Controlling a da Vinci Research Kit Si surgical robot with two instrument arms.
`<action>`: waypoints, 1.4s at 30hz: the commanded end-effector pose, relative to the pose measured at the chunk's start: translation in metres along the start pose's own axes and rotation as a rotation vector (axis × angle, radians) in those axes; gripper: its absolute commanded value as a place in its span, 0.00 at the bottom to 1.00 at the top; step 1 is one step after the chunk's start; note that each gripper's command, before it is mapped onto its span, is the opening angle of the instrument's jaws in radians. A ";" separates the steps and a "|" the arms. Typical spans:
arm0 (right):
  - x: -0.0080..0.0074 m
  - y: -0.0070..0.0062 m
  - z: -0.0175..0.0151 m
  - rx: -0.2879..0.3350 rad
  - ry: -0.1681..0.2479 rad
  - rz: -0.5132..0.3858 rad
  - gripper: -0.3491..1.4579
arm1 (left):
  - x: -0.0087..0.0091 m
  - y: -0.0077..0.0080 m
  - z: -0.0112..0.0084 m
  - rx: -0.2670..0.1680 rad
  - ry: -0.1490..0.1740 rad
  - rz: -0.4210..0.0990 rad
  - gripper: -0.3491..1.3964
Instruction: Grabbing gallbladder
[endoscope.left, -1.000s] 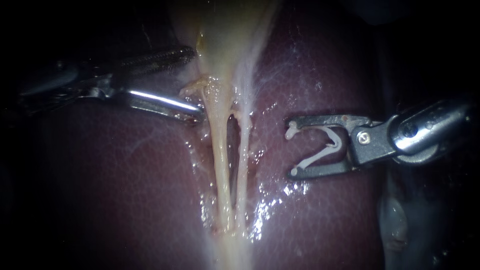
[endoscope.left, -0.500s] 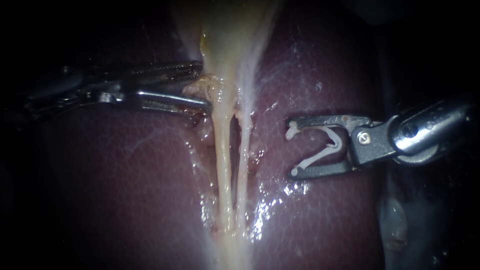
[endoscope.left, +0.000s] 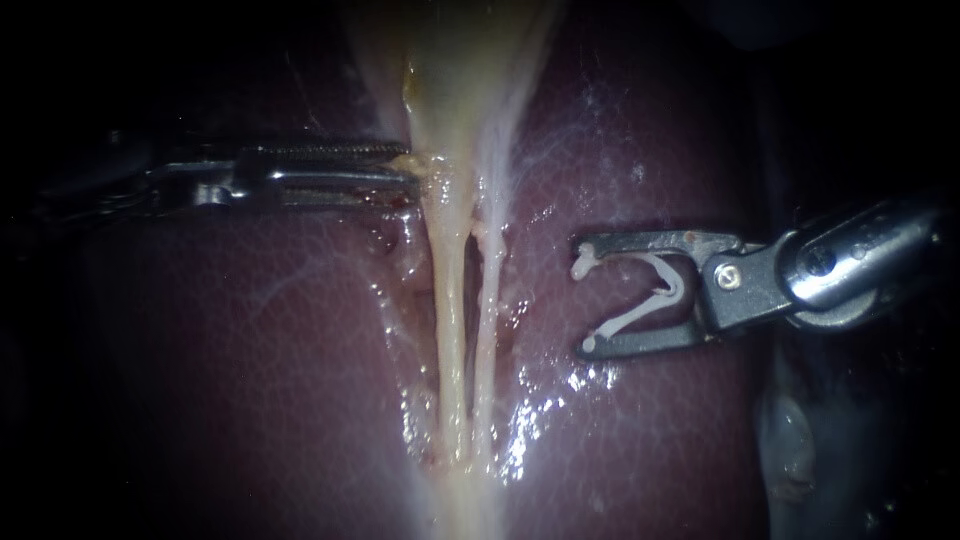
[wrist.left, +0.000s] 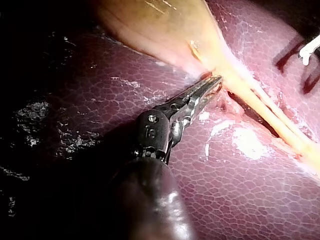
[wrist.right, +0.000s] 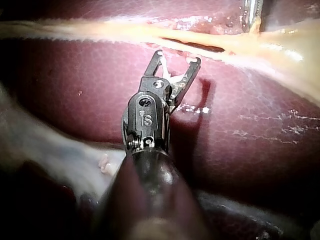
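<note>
The pale yellow gallbladder (endoscope.left: 460, 70) narrows downward into two thin tubes (endoscope.left: 450, 330) that run over the dark red liver (endoscope.left: 250, 350). My left instrument (endoscope.left: 412, 172) comes in level from the left, its serrated jaws shut on the fringe of tissue at the gallbladder's narrow end. The left wrist view shows the same grip (wrist.left: 216, 82) just under the gallbladder (wrist.left: 150, 25). My right instrument (endoscope.left: 580, 300) hovers over the liver to the right of the tubes. Its jaws stand wide apart, holding a white clip (endoscope.left: 650, 295) between them and touching no tissue; its wrist view (wrist.right: 178, 57) shows the same.
Wet, glistening liver surface (endoscope.left: 540, 400) lies below the right instrument. A pale fold of tissue (endoscope.left: 790, 450) sits at the lower right edge. In the right wrist view the left instrument's tip (wrist.right: 252, 12) shows beyond the tubes.
My left instrument's jaws, wide open a second ago, have closed together on the tissue at the gallbladder's narrow end. The right instrument has not moved.
</note>
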 end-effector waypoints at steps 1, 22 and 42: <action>0.0000 0.0000 0.0000 0.000 0.000 0.000 0.47 | 0.0000 0.0000 0.0000 0.002 0.006 0.000 0.00; 0.0000 0.0000 0.0000 0.000 0.000 0.000 0.47 | -0.0051 -0.0018 -0.0049 0.064 0.045 -0.027 0.00; -0.0001 0.0001 0.0001 -0.001 0.000 0.000 0.47 | -0.0119 -0.0032 -0.0111 0.056 -0.049 0.003 0.00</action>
